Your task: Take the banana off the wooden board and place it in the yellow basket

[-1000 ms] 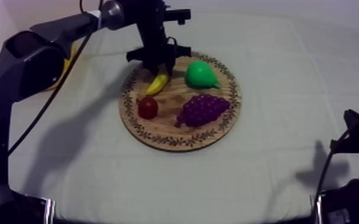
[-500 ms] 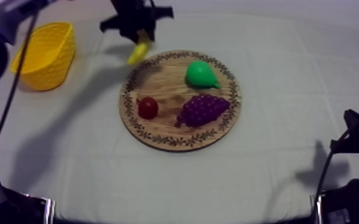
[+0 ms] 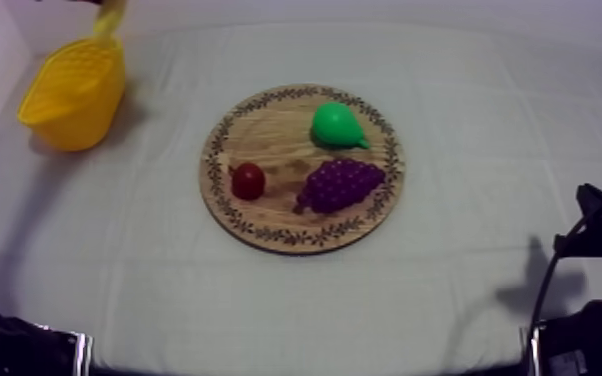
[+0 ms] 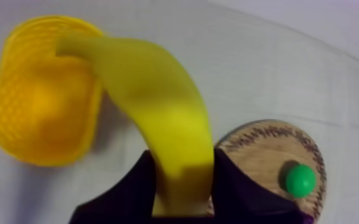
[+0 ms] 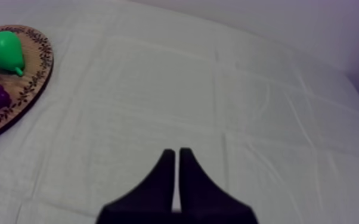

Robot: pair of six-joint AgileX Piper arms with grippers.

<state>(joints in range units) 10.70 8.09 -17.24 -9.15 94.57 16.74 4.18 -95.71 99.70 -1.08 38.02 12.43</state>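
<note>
My left gripper [image 4: 182,170] is shut on the yellow banana [image 4: 158,101], whose black fingers [image 4: 137,184] clamp its lower end. The banana hangs high above the cloth between the yellow basket [image 4: 39,101] and the round wooden board [image 4: 265,149], its tip reaching over the basket's rim. In the top view a piece of the banana [image 3: 111,17] shows just above the basket [image 3: 73,90] at the far left. My right gripper [image 5: 176,154] is shut on nothing, high over bare cloth to the right of the board [image 5: 36,59].
On the board [image 3: 275,130] lie a green pear [image 3: 336,125], a bunch of purple grapes [image 3: 340,184] and a small red fruit [image 3: 248,181]. My right arm [image 3: 595,240] rests at the lower right. Open cloth lies in front of the board and to its right.
My left gripper lifted the banana off the board and carried it up and to the left, to above the basket. The left arm has swung out of the top view. The right arm stayed still.
</note>
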